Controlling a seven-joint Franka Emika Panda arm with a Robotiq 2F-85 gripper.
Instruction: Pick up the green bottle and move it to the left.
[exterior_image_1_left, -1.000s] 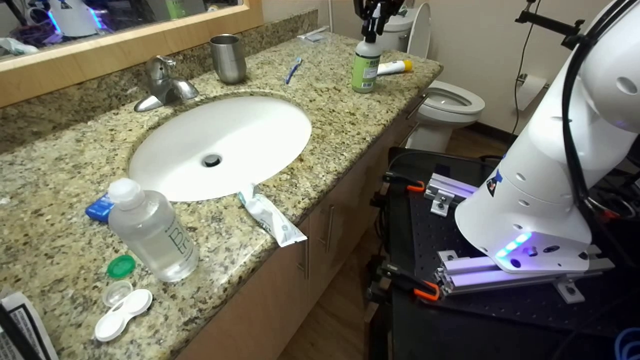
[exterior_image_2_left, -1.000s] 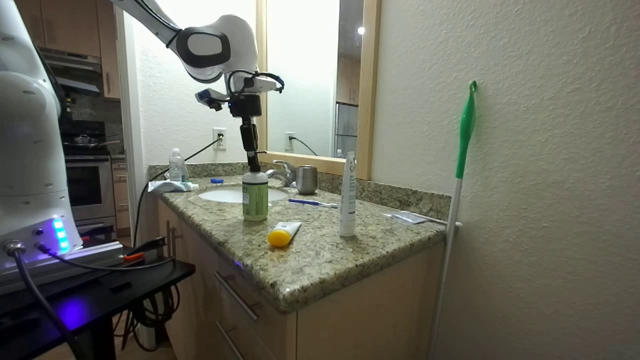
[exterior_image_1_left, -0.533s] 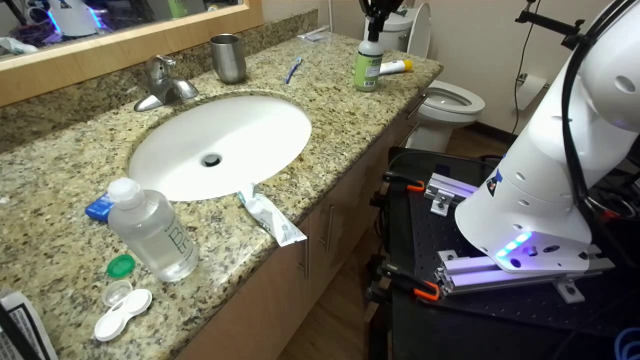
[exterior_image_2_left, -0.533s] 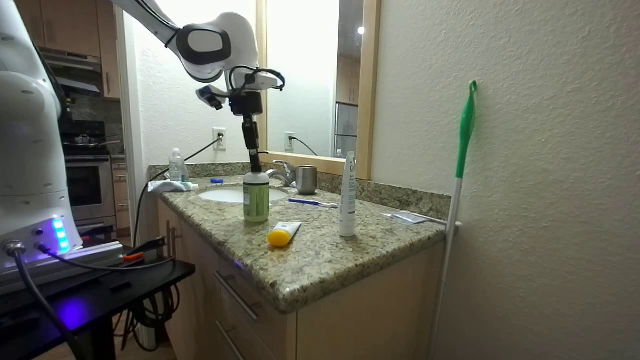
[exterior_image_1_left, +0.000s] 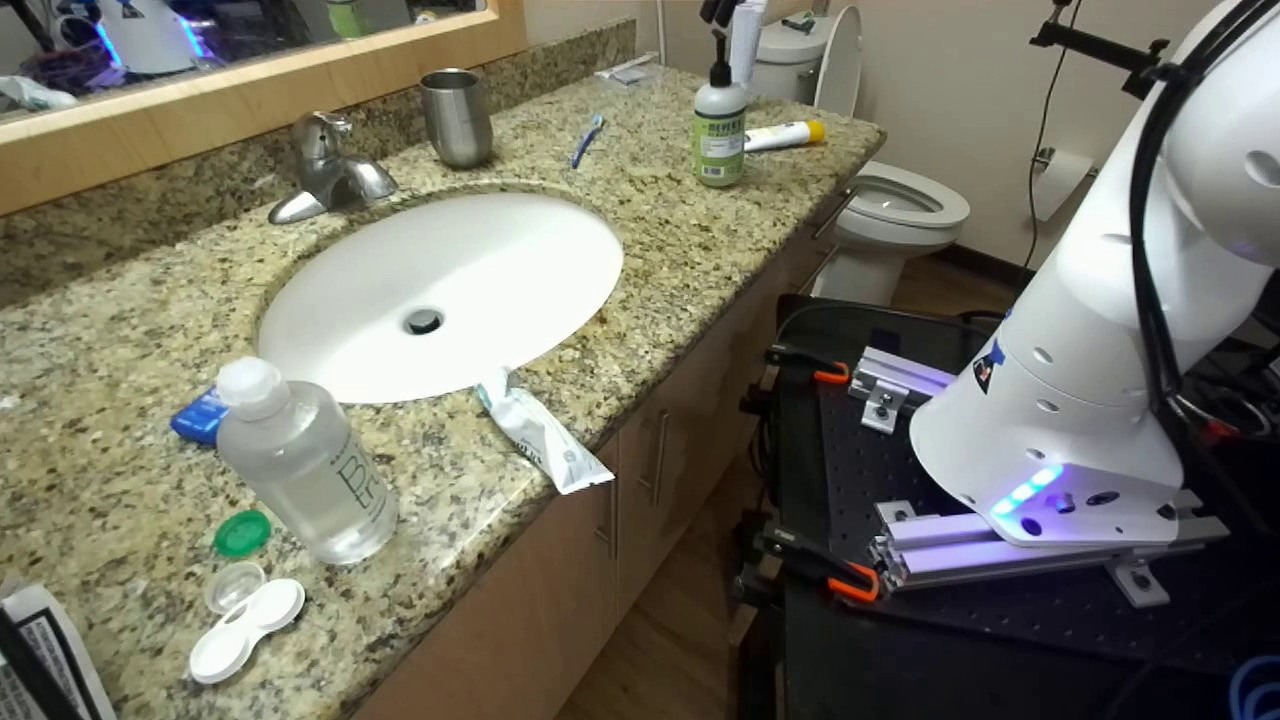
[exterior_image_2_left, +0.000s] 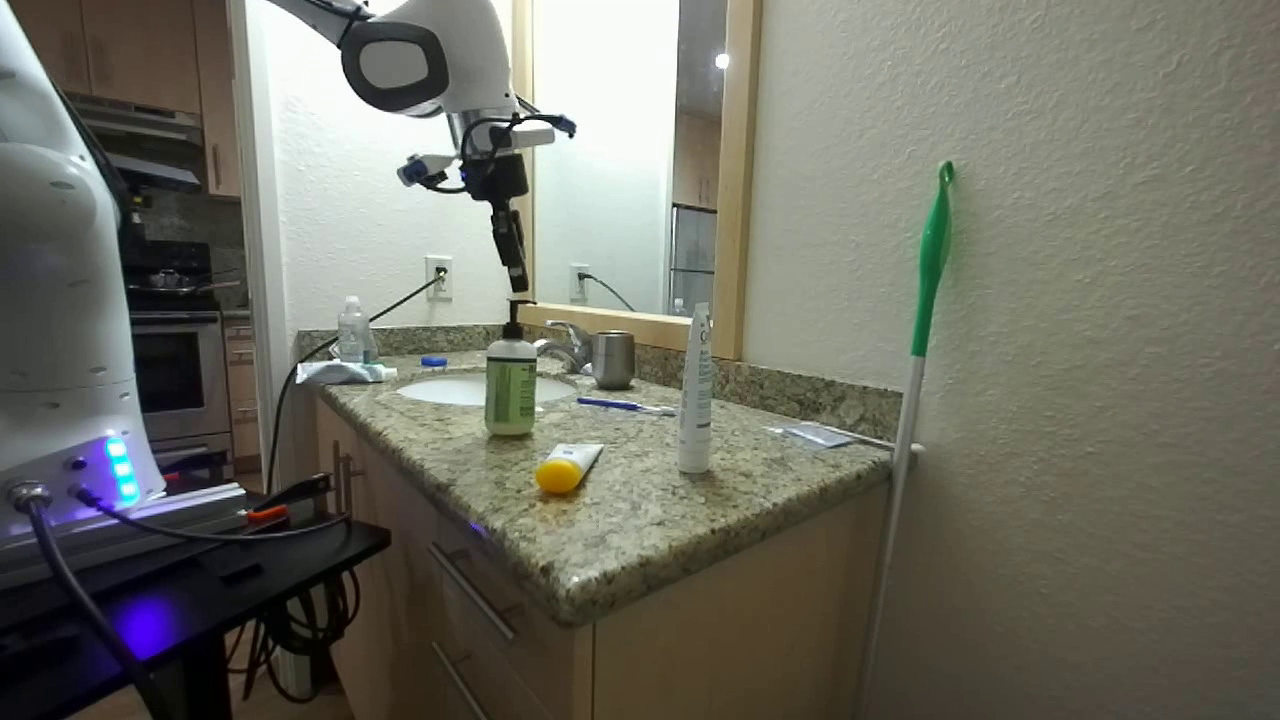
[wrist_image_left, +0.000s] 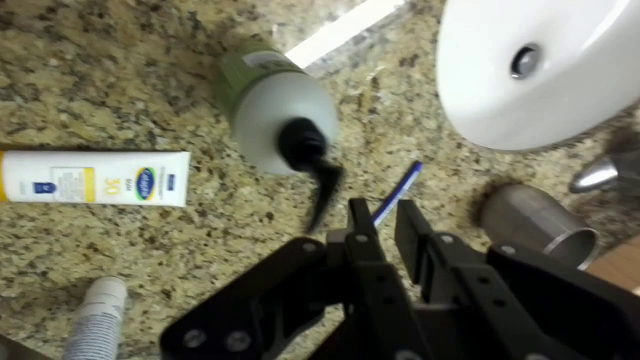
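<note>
The green bottle (exterior_image_1_left: 720, 135) stands upright on the granite counter near its far end. It has a pale-green label, a whitish shoulder and a black pump top. It also shows in an exterior view (exterior_image_2_left: 511, 390) and in the wrist view (wrist_image_left: 280, 115), where its pump is blurred. My gripper (exterior_image_2_left: 518, 288) is just above the pump top and looks apart from it. In the wrist view, my gripper (wrist_image_left: 382, 207) has its fingers parted by a small gap with nothing held between them, and the pump nozzle lies beside the left finger.
A white tube with a yellow cap (exterior_image_2_left: 570, 470) lies beside the bottle. A white tube (exterior_image_2_left: 697, 410) stands upright nearby. A blue toothbrush (exterior_image_1_left: 587, 140), a grey metal cup (exterior_image_1_left: 457, 118) and the sink (exterior_image_1_left: 440, 290) are around it. A clear bottle (exterior_image_1_left: 305, 460) stands at the near end.
My gripper was around the pump top; it has closed somewhat and risen above it. The pump is now uncovered. The bottle has turned a little and shifted slightly left in an exterior view.
</note>
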